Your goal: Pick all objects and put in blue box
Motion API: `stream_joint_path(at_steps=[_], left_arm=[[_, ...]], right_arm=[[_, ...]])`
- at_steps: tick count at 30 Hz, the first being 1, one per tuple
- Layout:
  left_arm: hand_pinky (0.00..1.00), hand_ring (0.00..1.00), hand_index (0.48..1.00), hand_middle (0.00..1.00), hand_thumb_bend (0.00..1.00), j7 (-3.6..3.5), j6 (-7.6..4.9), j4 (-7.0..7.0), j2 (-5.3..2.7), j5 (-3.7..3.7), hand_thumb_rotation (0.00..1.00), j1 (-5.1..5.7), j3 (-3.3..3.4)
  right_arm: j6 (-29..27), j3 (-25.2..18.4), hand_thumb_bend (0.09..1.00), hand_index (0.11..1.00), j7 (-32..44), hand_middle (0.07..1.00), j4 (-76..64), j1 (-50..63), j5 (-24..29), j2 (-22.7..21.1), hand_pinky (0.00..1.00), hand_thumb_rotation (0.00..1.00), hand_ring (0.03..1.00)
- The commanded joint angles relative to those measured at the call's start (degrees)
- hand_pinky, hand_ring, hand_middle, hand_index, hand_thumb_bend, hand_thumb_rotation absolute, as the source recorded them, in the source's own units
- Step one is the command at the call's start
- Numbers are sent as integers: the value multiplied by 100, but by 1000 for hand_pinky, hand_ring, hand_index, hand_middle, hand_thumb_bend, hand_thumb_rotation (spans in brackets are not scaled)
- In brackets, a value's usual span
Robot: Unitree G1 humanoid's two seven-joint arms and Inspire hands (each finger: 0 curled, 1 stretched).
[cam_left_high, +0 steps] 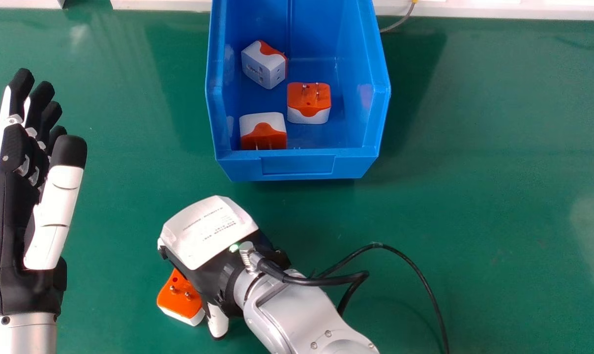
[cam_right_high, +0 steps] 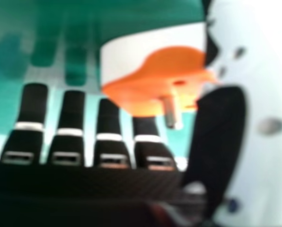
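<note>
With left hand (cam_left_high: pixel 12 236) and right hand (cam_left_high: pixel 208 231) both open, beware of closing the latter off-centre on the plug adapter (cam_left_high: pixel 181 299) and skidding it across the table (cam_left_high: pixel 474 196).

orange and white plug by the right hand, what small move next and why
Probably curl the right hand round the plug: its fingers look straight, its thumb is beside the plug, which lies outside the blue box.

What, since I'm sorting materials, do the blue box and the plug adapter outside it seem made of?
The blue box is probably moulded plastic: smooth walls, soft sheen. The plug adapter looks like hard, smooth plastic; its prongs seem metal, given their silvery glint.
</note>
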Motion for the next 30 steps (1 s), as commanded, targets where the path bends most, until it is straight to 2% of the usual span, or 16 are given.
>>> stream_joint_path(at_steps=[1, 5, 8, 10, 11, 15, 16, 17, 20, 23, 28, 30], left_arm=[[958, 959, 976, 964, 793, 30, -32, -163, 9, 9, 782, 30, 25], [961, 961, 979, 965, 790, 48, -13, -181, 9, 42, 785, 38, 14], [962, 961, 978, 965, 790, 38, -44, -192, 15, 50, 786, 49, 1], [963, 961, 977, 965, 788, 47, -36, -209, 14, 56, 789, 57, -5], [963, 961, 977, 965, 788, 55, -42, -197, 10, 50, 789, 55, 1], [957, 958, 978, 963, 793, 95, -24, -197, -7, 62, 791, 68, 10], [957, 958, 978, 963, 793, 97, -20, -201, -6, 63, 791, 70, 9], [954, 957, 979, 963, 796, 98, -25, -200, 1, 84, 791, 70, 10], [953, 957, 979, 963, 800, 115, -34, -188, 18, 152, 792, 62, 27], [950, 957, 979, 963, 808, 130, -20, -206, 19, 186, 802, 66, 34], [949, 961, 977, 964, 822, 127, 12, -241, 20, 136, 808, 72, 39], [950, 962, 977, 965, 824, 123, 17, -243, 34, 142, 808, 73, 50]], right_arm=[[-36, 30, 626, 748, -36, 800, -33, -175, -31, 163, 633, 62, 754], [14, 115, 625, 721, -17, 782, 125, -261, -178, 217, 617, 75, 736], [67, 116, 626, 686, -138, 735, 196, -258, -169, 262, 567, 91, 678], [76, 97, 586, 616, -350, 664, 231, -207, -129, 265, 499, 105, 595], [74, 82, 586, 616, -430, 664, 255, -191, -94, 267, 499, 105, 595], [-89, -40, 557, 565, -699, 547, 296, -165, 186, 215, 423, 54, 504], [-122, -77, 557, 565, -780, 547, 322, -151, 249, 207, 423, 54, 504], [-154, -99, 551, 553, -831, 522, 353, -156, 298, 194, 406, 43, 483], [-204, -197, 547, 539, -792, 512, 449, -197, 501, 195, 366, 34, 440], [-224, -364, 541, 519, -920, 496, 514, -138, 781, 256, 286, 22, 353], [-268, -403, 535, 500, -848, 483, 575, -255, 1007, 207, 194, 11, 258], [-294, -419, 534, 496, -898, 480, 564, -250, 1040, 191, 176, 8, 242]])
